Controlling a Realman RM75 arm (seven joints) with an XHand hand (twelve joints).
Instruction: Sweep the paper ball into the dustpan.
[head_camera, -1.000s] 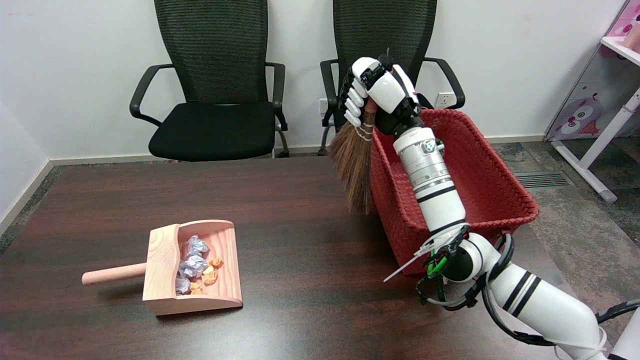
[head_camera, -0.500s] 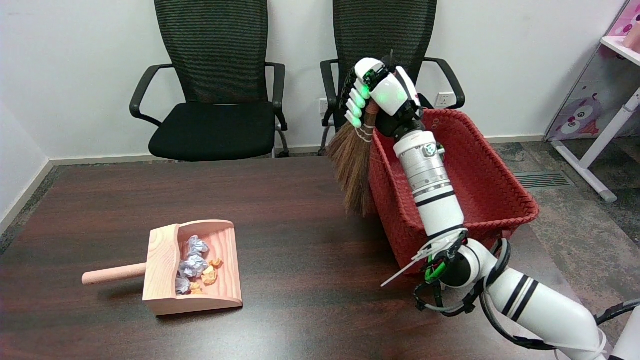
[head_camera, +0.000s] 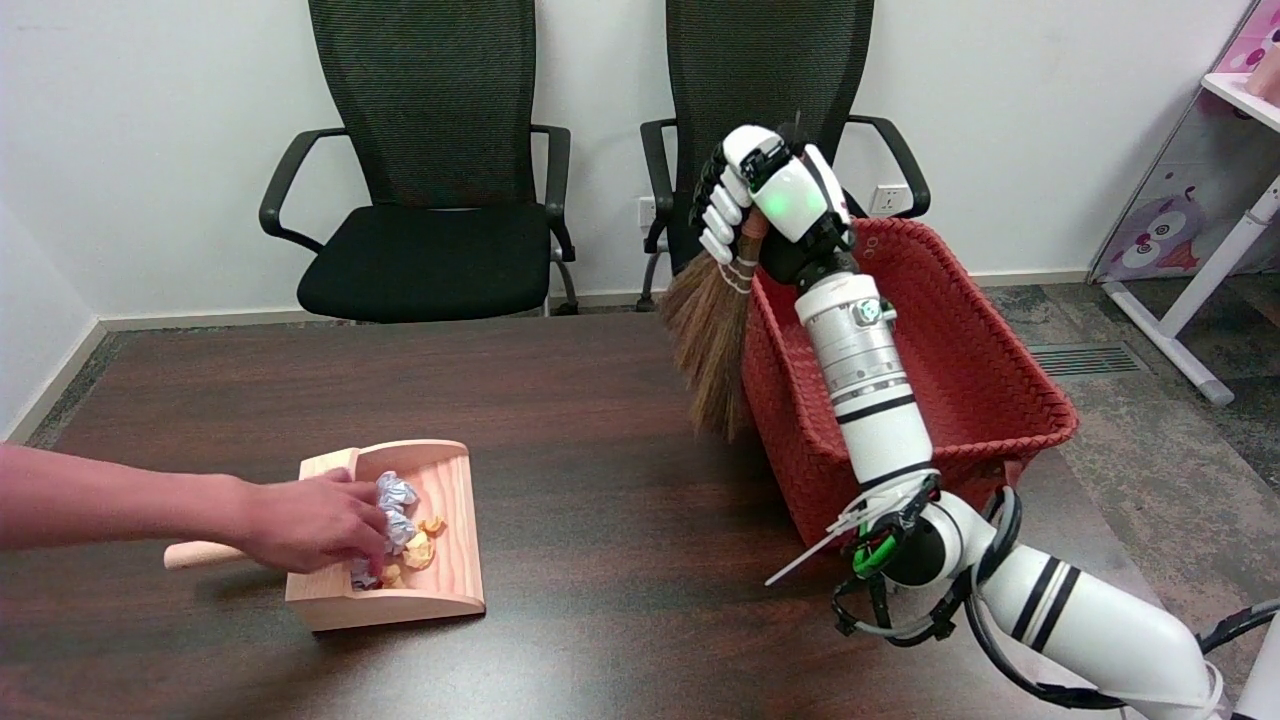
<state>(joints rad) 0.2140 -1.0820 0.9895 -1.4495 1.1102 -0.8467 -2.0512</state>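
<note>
I have my right hand (head_camera: 765, 190) raised, fingers wrapped around the broom (head_camera: 712, 340), bristles hanging down beside the red basket (head_camera: 1000, 380). Paper balls (head_camera: 395, 510) lie in the wooden dustpan (head_camera: 440, 590), under a person's hand (head_camera: 310, 525).

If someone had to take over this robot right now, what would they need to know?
Right hand: grips the broom by its handle, held up beside the red basket, bristles off the table.
Wooden dustpan: near-left on the table, paper balls inside.
A person's hand is reaching into the dustpan.
Done: the visible balls are in the pan.
Left: wait for the person's hand to clear before moving.
</note>
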